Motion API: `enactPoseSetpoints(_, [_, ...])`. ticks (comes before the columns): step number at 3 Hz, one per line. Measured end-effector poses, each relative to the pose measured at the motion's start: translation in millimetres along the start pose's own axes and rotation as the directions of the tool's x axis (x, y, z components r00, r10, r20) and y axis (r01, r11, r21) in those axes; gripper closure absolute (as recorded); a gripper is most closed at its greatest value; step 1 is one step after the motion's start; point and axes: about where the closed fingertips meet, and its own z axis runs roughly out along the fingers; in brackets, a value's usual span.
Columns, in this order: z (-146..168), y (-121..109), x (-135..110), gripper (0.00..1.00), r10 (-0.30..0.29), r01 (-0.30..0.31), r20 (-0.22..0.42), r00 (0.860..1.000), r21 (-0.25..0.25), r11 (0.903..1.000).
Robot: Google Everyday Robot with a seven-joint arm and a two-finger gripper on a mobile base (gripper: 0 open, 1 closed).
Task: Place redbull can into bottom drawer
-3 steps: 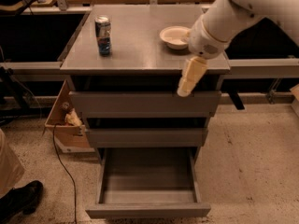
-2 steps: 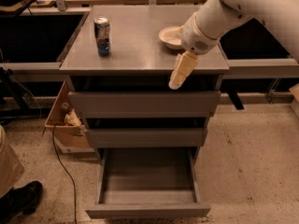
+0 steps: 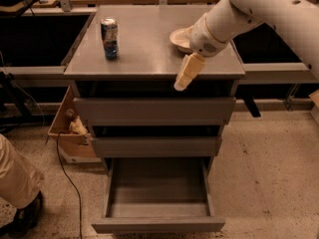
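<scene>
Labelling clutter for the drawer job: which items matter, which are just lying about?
Job: redbull can, cabinet top left; bottom drawer, open; claw, at the top's front edge.
Lying about: bowl, top right; cardboard box, floor left; floor cable.

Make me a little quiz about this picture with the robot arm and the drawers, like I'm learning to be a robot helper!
1. True or false: the can stands upright on the cabinet top.
2. Which one is pulled open? A) top drawer B) middle drawer C) bottom drawer
3. Fill in: the tool hangs at the front edge of the cabinet top, nearer the ____ than the can.

Key: 1 true. 2 C. 3 bowl.
</scene>
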Motion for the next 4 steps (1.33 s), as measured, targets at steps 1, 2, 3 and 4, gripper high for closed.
enactPoseSetpoints(1, [25.2, -27.6, -15.0, 0.00, 0.031, -0.034, 0.085, 0.996, 0.032, 0.9989])
enactPoseSetpoints(2, [56.5, -53.4, -37.6, 0.00, 0.051, -0.061, 0.179, 0.983, 0.051, 0.9968])
enactPoseSetpoints(3, [88.0, -75.4, -55.8, 0.00, 0.080, -0.099, 0.246, 0.966, 0.063, 0.9931])
enactPoseSetpoints(4, [115.3, -97.4, -71.1, 0.00, 0.119, -0.150, 0.303, 0.945, 0.081, 0.9854])
